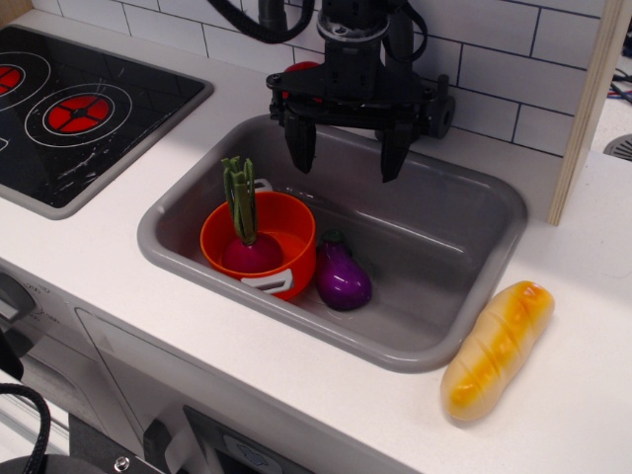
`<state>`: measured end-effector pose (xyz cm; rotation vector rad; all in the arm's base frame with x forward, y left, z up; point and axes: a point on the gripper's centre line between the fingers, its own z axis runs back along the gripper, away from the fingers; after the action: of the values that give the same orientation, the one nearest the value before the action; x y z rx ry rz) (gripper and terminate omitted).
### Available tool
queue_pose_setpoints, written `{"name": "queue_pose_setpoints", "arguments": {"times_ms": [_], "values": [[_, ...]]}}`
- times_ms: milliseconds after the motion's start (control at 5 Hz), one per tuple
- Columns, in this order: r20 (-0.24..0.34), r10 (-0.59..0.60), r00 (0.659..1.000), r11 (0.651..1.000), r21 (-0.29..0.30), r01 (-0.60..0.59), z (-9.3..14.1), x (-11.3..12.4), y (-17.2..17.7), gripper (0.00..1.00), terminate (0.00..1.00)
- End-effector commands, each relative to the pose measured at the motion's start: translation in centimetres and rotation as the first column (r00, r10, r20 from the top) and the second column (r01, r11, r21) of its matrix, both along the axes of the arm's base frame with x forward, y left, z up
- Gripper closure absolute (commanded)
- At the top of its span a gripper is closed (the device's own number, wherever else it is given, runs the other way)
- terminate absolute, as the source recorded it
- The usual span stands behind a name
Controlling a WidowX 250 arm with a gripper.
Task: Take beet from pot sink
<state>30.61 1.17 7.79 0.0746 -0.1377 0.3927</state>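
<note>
Inside the grey rectangular plastic sink (pixel 474 212), the magenta beet (pixel 251 252) with green stalks sits in the round orange pot (pixel 286 222), while the black gripper (pixel 346 153) hangs above the sink's back wall, fingers apart.

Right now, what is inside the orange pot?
The pot holds the beet, green stalks upright. The pot's floor under the bulb is covered, so anything below it cannot be seen.

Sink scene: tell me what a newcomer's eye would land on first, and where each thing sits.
The orange pot at the left end of the grey sink stands out most, with the magenta beet inside it, green stalks upright. Right beside the pot lies a glossy purple eggplant. Above the basin's back edge hangs the black gripper, fingers apart and empty; a yellow bread loaf lies on the counter to the right.
</note>
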Motion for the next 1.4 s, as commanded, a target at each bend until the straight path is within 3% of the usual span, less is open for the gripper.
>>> {"name": "queue_pose_setpoints", "arguments": {"times_ms": [0,200,600,800,1000,1200], "values": [[0.0,0.0,1.0,1.0,0.0,0.0,0.0,0.0,0.0,0.0,0.0],[0.062,-0.002,0.998,1.0,-0.005,0.002,0.3,0.4,2.5,0.0,0.0],[0.121,0.04,0.992,0.999,0.001,-0.04,2.9,-0.6,7.9,0.0,0.0],[0.111,0.064,0.992,0.998,0.013,-0.066,4.0,-1.5,10.1,0.0,0.0],[0.056,0.069,0.996,0.998,-0.012,-0.068,2.6,-2.0,10.4,0.0,0.0],[0.064,0.06,0.996,0.997,-0.059,-0.056,0.9,-2.4,9.2,0.0,0.0]]}}
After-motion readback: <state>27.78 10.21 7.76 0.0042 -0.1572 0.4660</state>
